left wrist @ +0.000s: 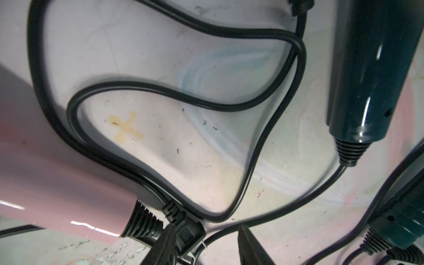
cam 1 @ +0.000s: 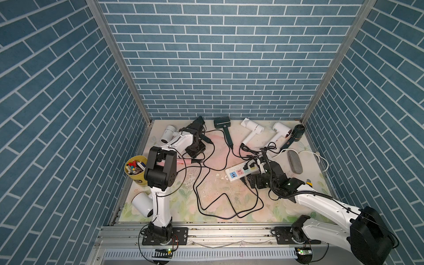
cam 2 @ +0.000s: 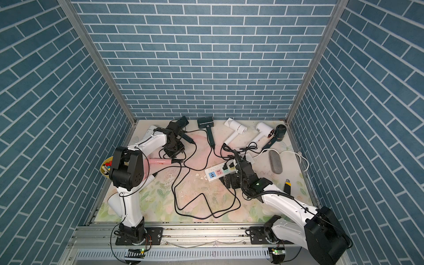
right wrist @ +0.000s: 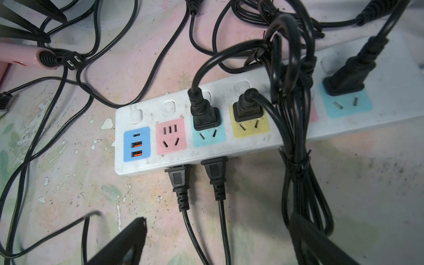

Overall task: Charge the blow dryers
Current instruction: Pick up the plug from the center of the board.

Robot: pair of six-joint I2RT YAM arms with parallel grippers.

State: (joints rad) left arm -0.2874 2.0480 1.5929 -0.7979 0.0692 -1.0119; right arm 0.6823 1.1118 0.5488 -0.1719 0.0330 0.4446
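Cords (right wrist: pixel 298 179) crisscross table, power strip (right wrist: pixel 142 166) crowded (pink socket (right wrist: pixel 171 135) free)

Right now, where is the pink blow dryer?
In both top views the pink blow dryer lies left of the power strip, partly behind the left arm, near the left tool.

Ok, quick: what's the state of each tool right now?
Left tool: open, a black plug between its jaws, unclamped.
Right tool: open, holding nothing.
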